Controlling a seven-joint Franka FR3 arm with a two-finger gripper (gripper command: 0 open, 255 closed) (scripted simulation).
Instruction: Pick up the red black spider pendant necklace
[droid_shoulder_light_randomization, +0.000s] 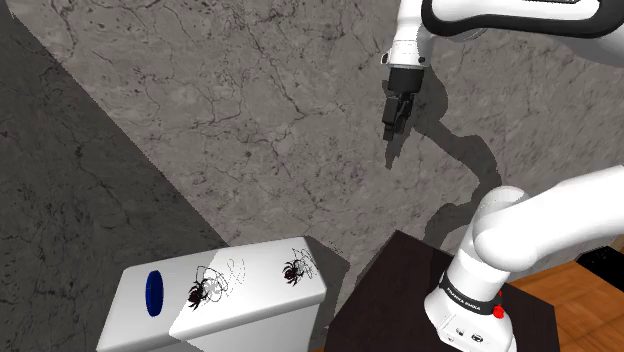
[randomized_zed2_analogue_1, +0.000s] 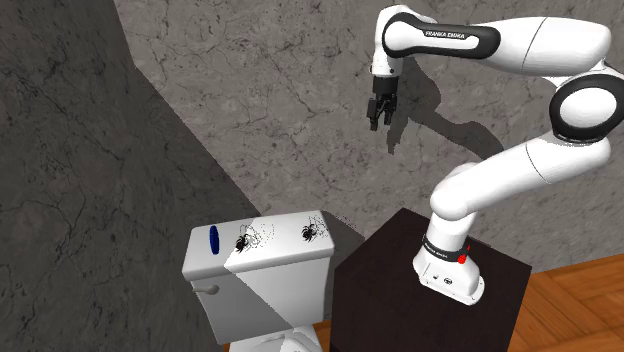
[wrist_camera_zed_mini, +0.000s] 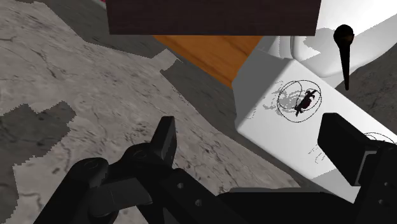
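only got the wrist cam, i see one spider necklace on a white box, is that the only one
Observer: No. Two lie on that toilet tank lid: the first necklace beside a blue object, and the second necklace toward the stand end.
Operator: how high are the jaws
Observer: Well above the lid, up near the grey veined wall. The jaws are open and touching nothing.
Operator: whats the dark stick by my necklace
Observer: That is the tank's flush handle. In the shoulder view the blue object looks like a blue oval lying on the lid. I cannot tell what it is.
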